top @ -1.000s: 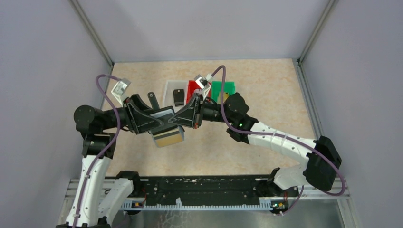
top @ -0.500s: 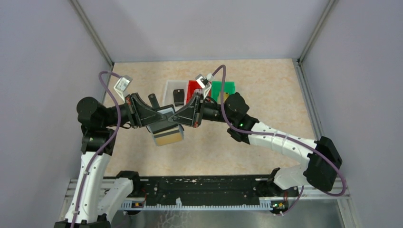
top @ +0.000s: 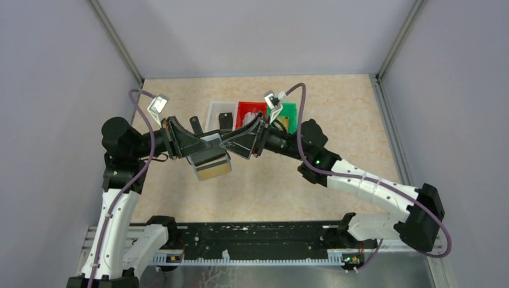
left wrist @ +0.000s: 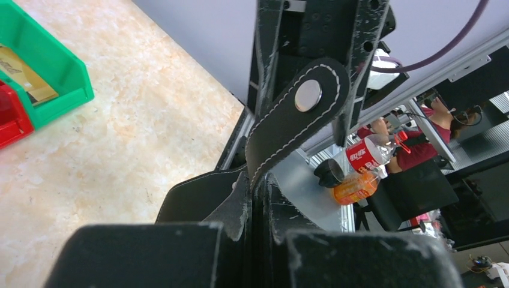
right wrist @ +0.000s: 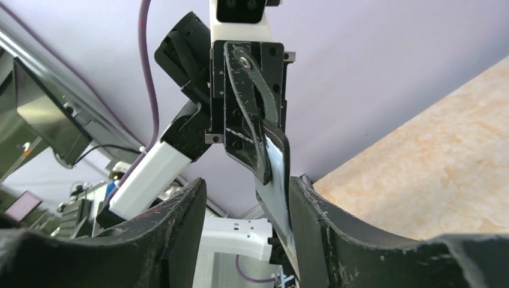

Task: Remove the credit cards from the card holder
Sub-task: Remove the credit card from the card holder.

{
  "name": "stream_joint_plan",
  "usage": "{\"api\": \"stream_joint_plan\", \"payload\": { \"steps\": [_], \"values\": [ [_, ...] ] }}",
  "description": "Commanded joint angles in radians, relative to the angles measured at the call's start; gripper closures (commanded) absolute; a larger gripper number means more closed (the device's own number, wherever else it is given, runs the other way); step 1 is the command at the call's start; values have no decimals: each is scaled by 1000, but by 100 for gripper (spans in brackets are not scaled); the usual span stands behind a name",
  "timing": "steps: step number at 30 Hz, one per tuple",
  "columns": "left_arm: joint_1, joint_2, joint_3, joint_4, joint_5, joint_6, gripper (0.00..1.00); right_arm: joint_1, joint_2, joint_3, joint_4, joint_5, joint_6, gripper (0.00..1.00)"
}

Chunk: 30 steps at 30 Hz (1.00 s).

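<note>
Card holder is hanging mid-frame above the table, with plastic bins lying just beyond and bare tabletop lying lower right. Left gripper is clamping it; right gripper is straddling its edge, fingers spread.

I get the whole table from high behind; my two wrist views sit close, facing each other, both catching the card holder between them

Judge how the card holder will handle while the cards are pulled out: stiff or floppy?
Probably floppy: the card holder has a strap that curves over. Likely light, as one pinch by the left gripper holds it above the table. Contents may slip: a gold card pokes out below.
</note>
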Motion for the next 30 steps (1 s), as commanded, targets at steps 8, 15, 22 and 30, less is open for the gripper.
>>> {"api": "stream_joint_plan", "payload": {
  "steps": [8,15,22,30],
  "values": [
    [-3,1,60,-45,-86,49,100,2,-160,-59,-48,172,53,50],
    [0,6,73,-46,-133,27,100,86,-97,-108,39,166,126,51],
    [3,-2,81,-58,-149,10,100,141,-12,-135,162,195,162,52],
    [3,4,91,-41,-140,-29,100,139,100,-132,364,240,216,55]
  ]
}}
